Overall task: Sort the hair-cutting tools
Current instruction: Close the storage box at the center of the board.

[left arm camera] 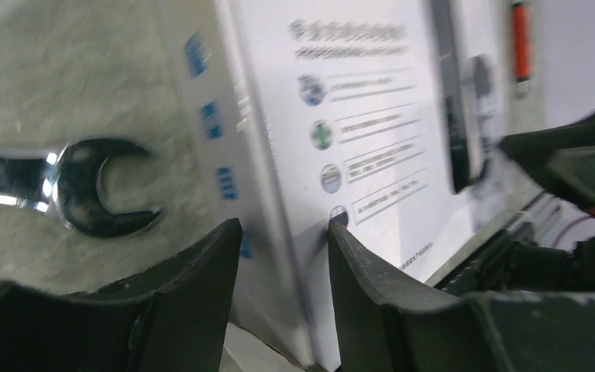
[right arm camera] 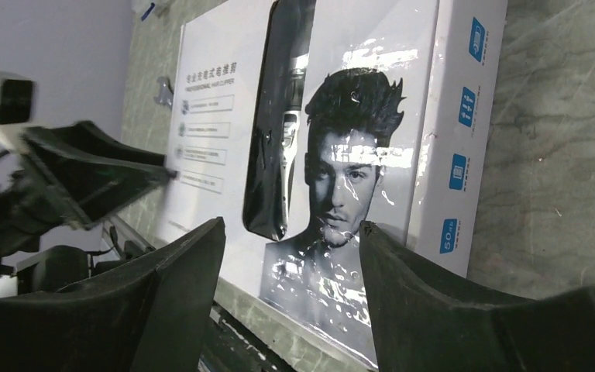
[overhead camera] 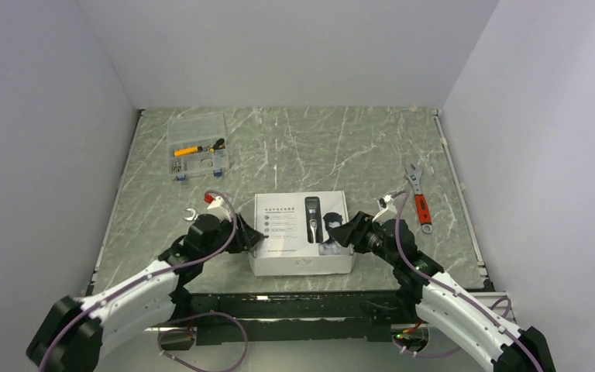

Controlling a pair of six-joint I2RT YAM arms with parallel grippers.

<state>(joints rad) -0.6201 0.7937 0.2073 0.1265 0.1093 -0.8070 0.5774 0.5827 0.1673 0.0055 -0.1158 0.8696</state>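
White walls close in a green marbled worktop (overhead camera: 318,147). The sorting looks barely begun: a white box (overhead camera: 279,232) lies shut at the near middle. The clipper (right arm camera: 279,132) shows black on the box's top face, though whether printed or real behind a window cannot be told. No combs are in sight. A parts case (overhead camera: 196,146) sits far left, a silver wrench (left arm camera: 101,186) just left of the box and a red wrench (overhead camera: 418,203) to its right.

Both arms reach low from the near edge, one at each end of the box. The left gripper (left arm camera: 283,232) is part open at the box's left edge. The right gripper (right arm camera: 293,225) hangs spread at the near right corner, holding nothing.
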